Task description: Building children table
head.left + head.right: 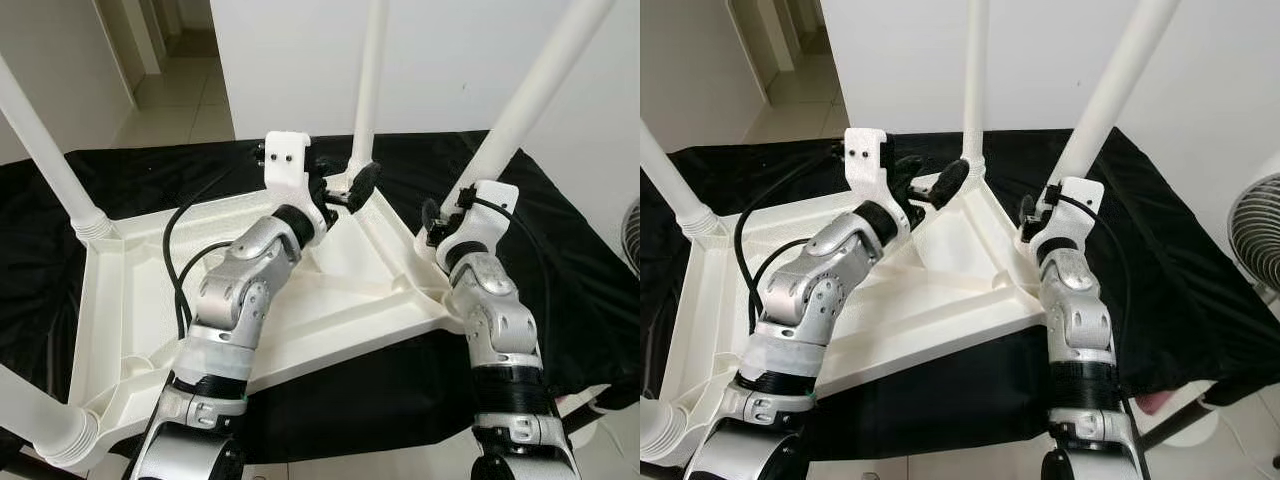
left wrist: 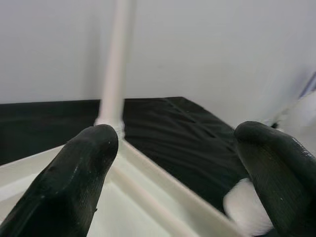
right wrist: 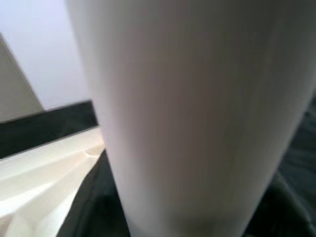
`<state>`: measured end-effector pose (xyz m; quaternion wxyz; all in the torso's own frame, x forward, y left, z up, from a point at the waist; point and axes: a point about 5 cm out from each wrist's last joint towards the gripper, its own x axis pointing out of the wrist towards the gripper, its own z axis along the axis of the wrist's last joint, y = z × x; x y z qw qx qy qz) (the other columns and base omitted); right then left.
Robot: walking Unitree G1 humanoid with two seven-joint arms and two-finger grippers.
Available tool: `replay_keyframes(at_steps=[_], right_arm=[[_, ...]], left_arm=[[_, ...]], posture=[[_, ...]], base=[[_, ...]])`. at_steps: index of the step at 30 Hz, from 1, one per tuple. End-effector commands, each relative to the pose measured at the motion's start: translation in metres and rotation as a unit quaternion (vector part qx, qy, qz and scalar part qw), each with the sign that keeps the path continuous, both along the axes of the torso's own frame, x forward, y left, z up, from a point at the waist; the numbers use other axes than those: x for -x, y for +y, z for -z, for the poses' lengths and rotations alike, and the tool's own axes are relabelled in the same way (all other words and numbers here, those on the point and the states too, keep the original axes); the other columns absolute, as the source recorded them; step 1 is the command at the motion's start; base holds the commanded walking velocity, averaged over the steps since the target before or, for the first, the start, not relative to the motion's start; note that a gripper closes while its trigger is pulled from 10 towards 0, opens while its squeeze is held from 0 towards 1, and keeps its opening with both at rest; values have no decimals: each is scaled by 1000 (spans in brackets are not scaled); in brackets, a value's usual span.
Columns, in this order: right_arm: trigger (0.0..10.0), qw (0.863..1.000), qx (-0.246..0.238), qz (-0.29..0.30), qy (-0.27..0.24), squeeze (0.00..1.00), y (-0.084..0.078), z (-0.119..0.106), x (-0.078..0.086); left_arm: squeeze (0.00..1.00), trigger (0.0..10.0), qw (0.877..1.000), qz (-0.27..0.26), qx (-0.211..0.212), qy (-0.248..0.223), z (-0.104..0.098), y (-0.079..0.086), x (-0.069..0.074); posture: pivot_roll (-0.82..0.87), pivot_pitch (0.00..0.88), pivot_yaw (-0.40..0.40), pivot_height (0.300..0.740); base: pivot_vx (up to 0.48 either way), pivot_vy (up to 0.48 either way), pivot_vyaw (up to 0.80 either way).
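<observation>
My head views show the white children table point(image 1: 330, 300) lying upside down on a surface covered w/ black cloth point(image 1: 560, 260), its four legs pointing up, long axes near vertical and leaning a bit outward. A fan point(image 1: 1255, 230) stands at my right side.

My left end effector point(image 1: 345, 190) is high above the tabletop, well short of the far leg point(image 1: 368, 80). In the left wrist view its two fingers point(image 2: 74, 182) are clearly apart, nothing between them, and the far leg point(image 2: 114, 64) stands beyond.

My right end effector point(image 1: 440, 215) is at the base of the right leg point(image 1: 535, 90). The right wrist view shows this leg point(image 3: 197, 118) very close and blurred; if the fingers are clamped on it, I cannot tell.
</observation>
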<state>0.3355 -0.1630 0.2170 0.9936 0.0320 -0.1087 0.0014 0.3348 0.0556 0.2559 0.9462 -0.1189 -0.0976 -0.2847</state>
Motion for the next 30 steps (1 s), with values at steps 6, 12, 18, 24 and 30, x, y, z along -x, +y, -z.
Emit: replay_keyframes(at_steps=[6, 12, 18, 24, 30], right_arm=[[10000, 999, 13, 1, -44, 0, 4, 1, 15], [10000, 999, 17, 14, -41, 0, 0, 12, 23], [10000, 998, 35, 27, -39, 0, -1, 18, 28], [10000, 998, 52, 20, -39, 0, 2, 19, 29], [10000, 997, 64, 23, -32, 0, 1, 20, 25]], left_arm=[[0, 10000, 998, -54, -40, 2, 23, 19, -5], [0, 10000, 987, -88, -114, -67, 32, 26, 3], [0, 10000, 991, -57, -96, -70, 38, 18, 17], [0, 10000, 987, -2, -133, -93, 46, 2, 31], [0, 10000, 973, 49, -198, -110, 65, -8, 37]], posture=[[-7, 18, 34, 740], [-15, 20, 40, 740], [-22, 16, 43, 740], [-14, 11, 39, 740], [-2, 10, 27, 740]], base=[[0, 0, 0], [0, 0, 0], [0, 0, 0], [0, 0, 0], [0, 0, 0]])
